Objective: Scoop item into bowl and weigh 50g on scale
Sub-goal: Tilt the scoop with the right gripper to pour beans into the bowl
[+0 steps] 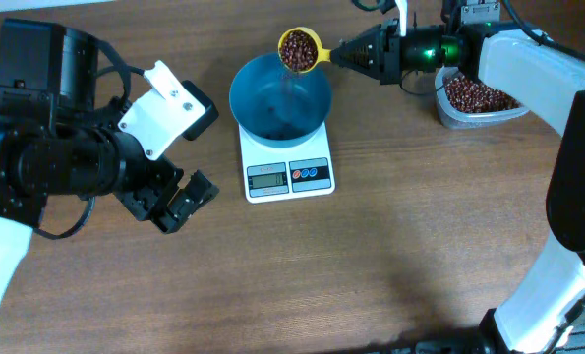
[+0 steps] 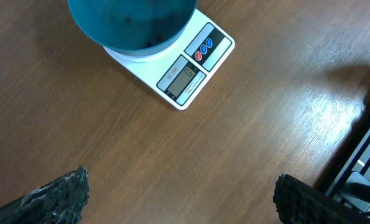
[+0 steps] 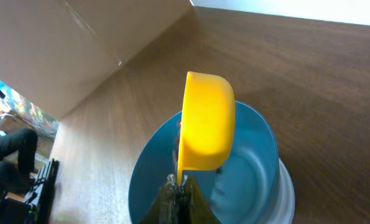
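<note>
Right gripper (image 1: 339, 52): closed on scoop (image 1: 299, 49) handle. Scoop: holds beans (image 1: 295, 46), over bowl's (image 1: 317, 98) far rim. Bowl: on scale (image 1: 290, 177). Left gripper (image 2: 178, 202): wide open, empty, above table (image 1: 400, 256) beside scale. Tub (image 1: 469, 118): more beans.

Wood table (image 1: 371, 265), scale (image 1: 288, 175) and tub (image 1: 466, 121)

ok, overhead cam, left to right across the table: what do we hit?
left gripper → teal bowl on the scale → right gripper, holding the yellow scoop over the bowl → clear tub of beans
</note>
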{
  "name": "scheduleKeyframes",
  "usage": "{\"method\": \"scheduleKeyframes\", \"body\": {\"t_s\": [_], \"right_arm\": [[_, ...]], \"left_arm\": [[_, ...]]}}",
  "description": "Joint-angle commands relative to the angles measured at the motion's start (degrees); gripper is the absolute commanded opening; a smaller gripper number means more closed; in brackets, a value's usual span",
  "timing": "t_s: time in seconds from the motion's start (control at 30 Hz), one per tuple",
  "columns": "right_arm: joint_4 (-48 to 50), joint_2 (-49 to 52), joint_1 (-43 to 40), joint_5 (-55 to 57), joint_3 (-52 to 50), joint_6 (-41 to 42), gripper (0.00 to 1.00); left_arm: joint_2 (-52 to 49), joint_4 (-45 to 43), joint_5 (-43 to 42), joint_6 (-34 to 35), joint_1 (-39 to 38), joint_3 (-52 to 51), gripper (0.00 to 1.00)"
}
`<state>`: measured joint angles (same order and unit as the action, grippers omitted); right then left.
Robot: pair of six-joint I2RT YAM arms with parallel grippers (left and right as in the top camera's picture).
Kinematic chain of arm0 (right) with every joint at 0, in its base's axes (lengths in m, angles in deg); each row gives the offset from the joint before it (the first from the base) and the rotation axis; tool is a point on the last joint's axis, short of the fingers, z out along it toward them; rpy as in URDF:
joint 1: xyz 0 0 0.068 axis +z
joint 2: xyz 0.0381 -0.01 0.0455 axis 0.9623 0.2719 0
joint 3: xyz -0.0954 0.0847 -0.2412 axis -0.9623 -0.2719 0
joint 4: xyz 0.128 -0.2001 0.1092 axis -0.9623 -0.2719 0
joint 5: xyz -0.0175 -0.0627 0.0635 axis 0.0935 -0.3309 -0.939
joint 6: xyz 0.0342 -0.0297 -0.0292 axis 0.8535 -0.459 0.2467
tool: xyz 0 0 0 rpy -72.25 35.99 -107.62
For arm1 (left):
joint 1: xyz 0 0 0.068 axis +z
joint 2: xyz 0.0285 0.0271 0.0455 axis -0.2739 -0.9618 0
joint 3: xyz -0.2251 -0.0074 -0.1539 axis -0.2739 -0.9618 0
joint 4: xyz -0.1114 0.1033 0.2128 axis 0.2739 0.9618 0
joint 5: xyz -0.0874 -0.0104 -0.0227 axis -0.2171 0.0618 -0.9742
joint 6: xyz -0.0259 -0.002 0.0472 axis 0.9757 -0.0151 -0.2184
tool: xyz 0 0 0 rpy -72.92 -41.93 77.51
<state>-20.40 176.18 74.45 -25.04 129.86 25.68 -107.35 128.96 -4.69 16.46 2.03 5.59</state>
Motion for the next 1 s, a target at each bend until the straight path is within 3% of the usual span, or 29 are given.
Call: {"method": "scheduleKeyframes", "body": {"t_s": [0.0, 0.5, 0.6, 0.73, 0.83, 0.97], "right_arm": [[0.0, -1.7, 0.57, -0.57, 0.37, -2.12, 0.04], [-3.45, -1.7, 0.63, 2.6, 0.37, -2.1, 0.04], [-3.48, -1.73, 0.63, -0.98, 0.37, -1.86, 0.04], [-3.43, -1.73, 1.66, 4.63, 0.37, -2.12, 0.04], [-3.5, -1.73, 1.7, -1.03, 0.37, -1.86, 0.04], [-3.85, -1.81, 2.89, 6.56, 0.44, -1.86, 0.04]], "left_arm": [[0.2, 0.02, -0.83, -1.09, -0.13, -0.07, 0.99], [0.2, 0.02, -0.83, -1.09, -0.13, -0.07, 0.99], [0.2, 0.02, -0.83, -1.09, -0.13, -0.07, 0.99], [0.2, 0.02, -0.83, -1.09, -0.13, -0.07, 0.99], [0.2, 0.04, -0.83, -1.09, -0.13, -0.07, 0.99], [0.2, 0.02, -0.83, -1.09, -0.13, -0.07, 0.99]]}}
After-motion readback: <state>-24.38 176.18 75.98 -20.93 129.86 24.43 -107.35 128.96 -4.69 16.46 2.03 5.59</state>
